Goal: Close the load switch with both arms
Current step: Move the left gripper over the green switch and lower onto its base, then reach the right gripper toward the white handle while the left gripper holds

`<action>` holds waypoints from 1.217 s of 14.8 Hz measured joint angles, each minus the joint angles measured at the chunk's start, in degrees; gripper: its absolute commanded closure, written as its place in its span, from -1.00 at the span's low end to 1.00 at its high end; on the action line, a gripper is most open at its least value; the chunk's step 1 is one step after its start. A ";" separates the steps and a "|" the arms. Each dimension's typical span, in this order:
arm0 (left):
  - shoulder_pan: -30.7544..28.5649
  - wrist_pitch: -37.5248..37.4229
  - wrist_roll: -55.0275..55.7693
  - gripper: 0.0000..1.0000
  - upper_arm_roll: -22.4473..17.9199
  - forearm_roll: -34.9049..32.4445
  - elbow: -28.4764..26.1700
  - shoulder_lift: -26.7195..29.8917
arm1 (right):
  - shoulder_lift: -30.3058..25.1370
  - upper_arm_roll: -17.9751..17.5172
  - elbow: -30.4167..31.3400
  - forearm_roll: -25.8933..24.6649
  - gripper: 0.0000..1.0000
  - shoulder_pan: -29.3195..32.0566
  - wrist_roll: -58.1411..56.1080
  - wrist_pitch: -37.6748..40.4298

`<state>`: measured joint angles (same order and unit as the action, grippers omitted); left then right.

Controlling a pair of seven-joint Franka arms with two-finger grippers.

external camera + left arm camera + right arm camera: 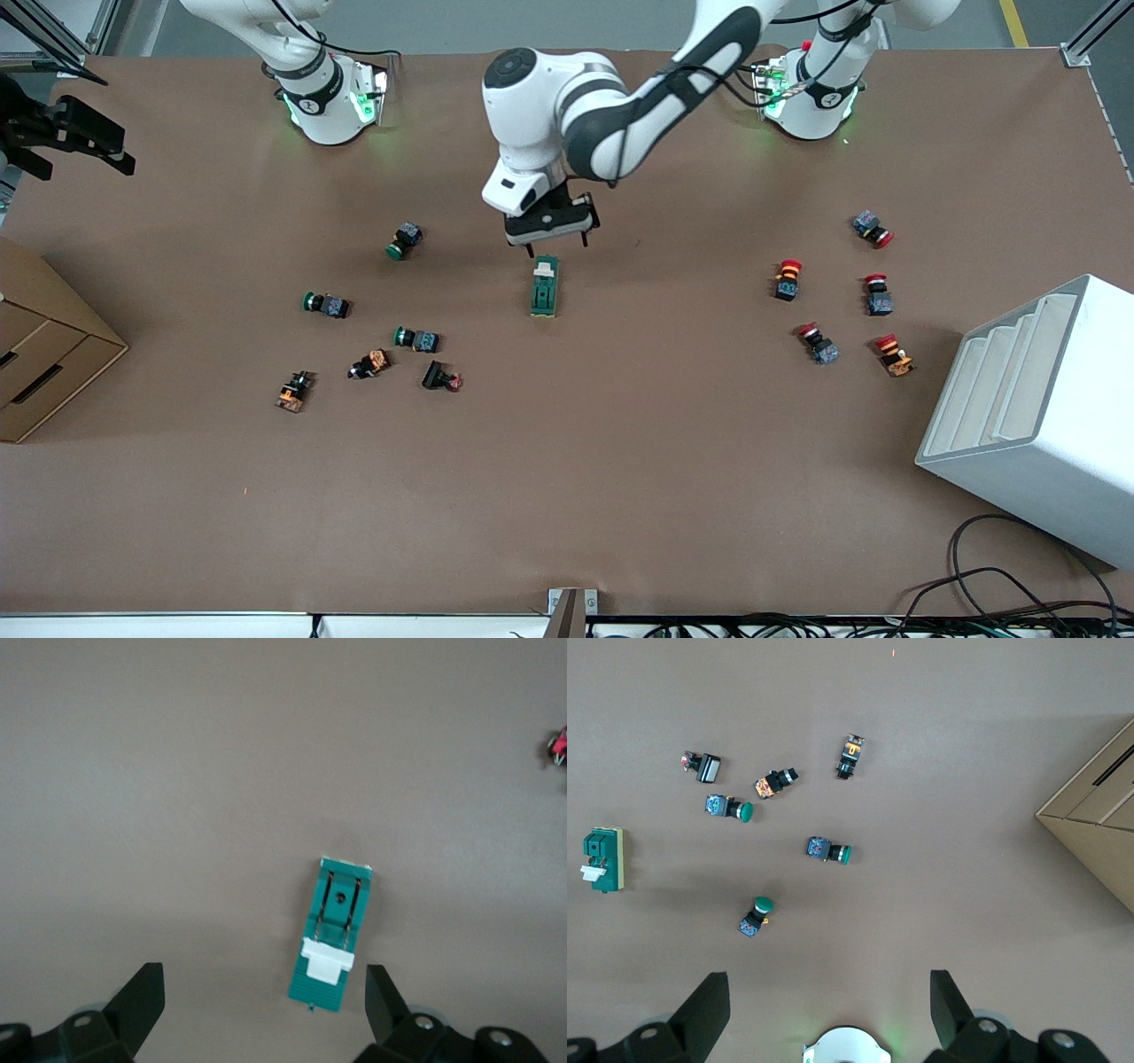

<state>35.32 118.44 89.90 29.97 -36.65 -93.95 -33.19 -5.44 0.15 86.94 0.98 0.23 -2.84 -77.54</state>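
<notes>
Load switch [545,286] is seen lying flat near mid-worktop, its whitish lever [544,266] at the end toward the arm bases. Bare brown worktop [567,496] surrounds it on all sides; nothing touches it.

Left hand [549,232] is moving high above the worktop near the switch's lever end, fingers [142,997] spread wide with nothing between them. In the left wrist view the switch [331,935] sits slightly tilted, closer to one fingertip than the other.

Right hand [75,137] is parked at the worktop edge at the right arm's end, above a cardboard box [44,341], well apart from the switch. Its fingers [709,1005] are seen spread, empty.

Green and black push buttons [416,338] are scattered toward the right arm's end; red push buttons [819,344] toward the left arm's end, near a white rack [1036,416]. A wide open strip is left along the camera-side edge.
</notes>
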 measured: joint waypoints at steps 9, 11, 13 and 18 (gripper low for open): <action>6.91 5.19 35.06 -0.99 0.03 -31.71 -10.00 -3.23 | 10.35 0.76 0.28 -1.03 -1.00 1.91 0.00 -7.01; 7.25 5.19 38.04 -0.99 0.01 -37.50 -11.32 -4.80 | 12.72 0.76 0.26 -1.54 -1.00 1.92 0.00 -7.80; 7.28 5.19 40.12 -0.99 0.00 -42.99 -13.15 -5.81 | 13.51 0.77 0.22 -2.73 -1.00 2.03 0.00 -8.40; 10.24 2.71 48.34 -0.96 -0.20 -52.08 -14.48 -8.55 | 13.55 0.20 0.22 -0.66 -1.00 0.87 11.57 -8.46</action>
<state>45.55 121.16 138.25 29.76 -88.73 -108.43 -41.73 8.11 0.35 87.17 0.31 1.10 8.73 -86.00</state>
